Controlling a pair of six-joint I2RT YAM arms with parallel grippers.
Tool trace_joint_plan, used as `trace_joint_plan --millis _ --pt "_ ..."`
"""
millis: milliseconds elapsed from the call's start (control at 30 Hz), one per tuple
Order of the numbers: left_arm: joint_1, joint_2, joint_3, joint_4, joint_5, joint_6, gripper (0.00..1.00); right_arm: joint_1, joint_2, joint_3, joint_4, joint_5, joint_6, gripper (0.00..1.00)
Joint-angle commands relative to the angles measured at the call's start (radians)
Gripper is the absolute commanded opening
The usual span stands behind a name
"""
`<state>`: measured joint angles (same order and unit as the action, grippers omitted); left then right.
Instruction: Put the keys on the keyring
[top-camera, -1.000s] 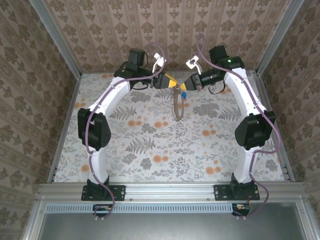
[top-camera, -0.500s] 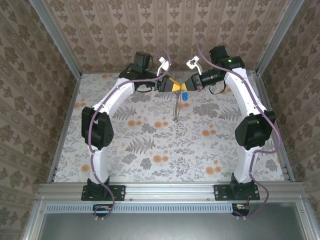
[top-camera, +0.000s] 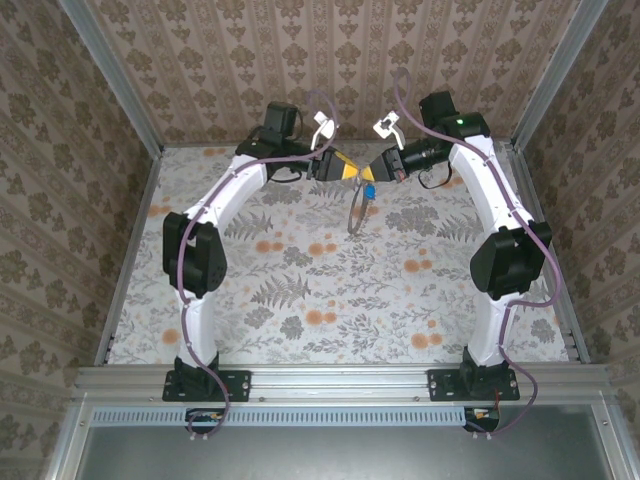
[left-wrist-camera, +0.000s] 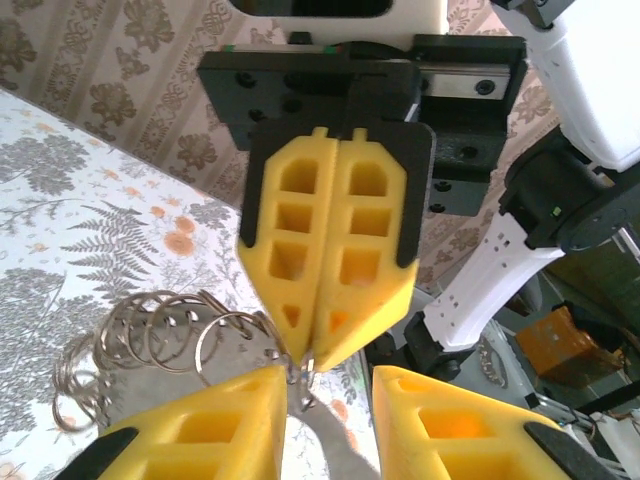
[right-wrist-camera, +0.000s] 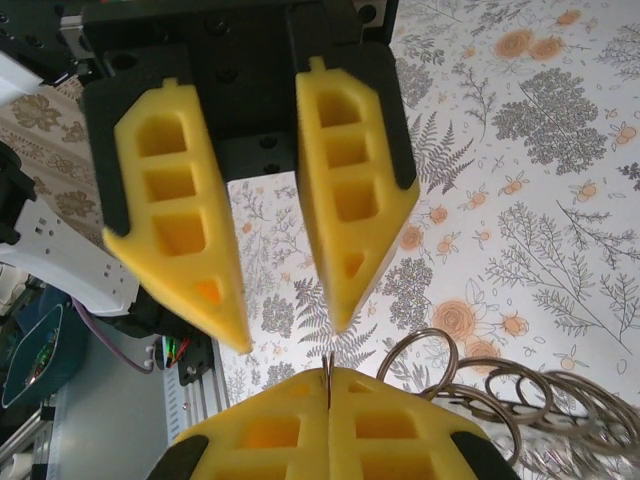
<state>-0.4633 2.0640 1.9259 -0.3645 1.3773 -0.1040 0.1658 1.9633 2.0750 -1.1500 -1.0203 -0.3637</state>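
The right gripper (right-wrist-camera: 328, 378) is clamping what looks like the keyring (top-camera: 355, 213), which is dangling above the table (top-camera: 300, 285); the left gripper (right-wrist-camera: 288, 335) is facing it, jaws apart. The key (top-camera: 368, 190) is hanging just beneath.

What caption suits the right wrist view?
Shut yellow right gripper pinches a silvery chain of metal rings, open left gripper facing it.

Bright, even, soft light with faint shadows; wrist views sharp up close, the keyring (right-wrist-camera: 520, 395) slightly blurred.
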Motion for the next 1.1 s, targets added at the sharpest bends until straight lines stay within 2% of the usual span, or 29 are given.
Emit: trace_joint_plan --millis 0,367,400,467,867,1067 --pt "0.032 -0.043 -0.015 0.037 -0.013 -0.003 0.29 0.001 -0.005 0.005 0.016 -0.021 -0.002 0.00" --pt "0.013 -0.007 -0.003 0.049 0.002 -0.019 0.29 0.001 -0.010 -0.001 0.032 -0.022 0.009 0.00" --pt "-0.017 -0.003 0.000 0.049 0.003 -0.020 0.29 0.001 -0.010 -0.001 0.033 -0.021 0.009 0.00" --pt "-0.024 0.001 0.002 0.049 0.005 -0.020 0.29 0.001 -0.011 -0.001 0.035 -0.021 0.010 0.00" --pt "-0.037 -0.002 -0.022 0.044 0.029 -0.006 0.28 -0.009 -0.022 -0.025 0.061 -0.027 0.025 0.00" --pt "-0.041 -0.003 -0.024 0.016 0.053 0.026 0.22 -0.011 -0.026 -0.034 0.068 -0.037 0.027 0.00"
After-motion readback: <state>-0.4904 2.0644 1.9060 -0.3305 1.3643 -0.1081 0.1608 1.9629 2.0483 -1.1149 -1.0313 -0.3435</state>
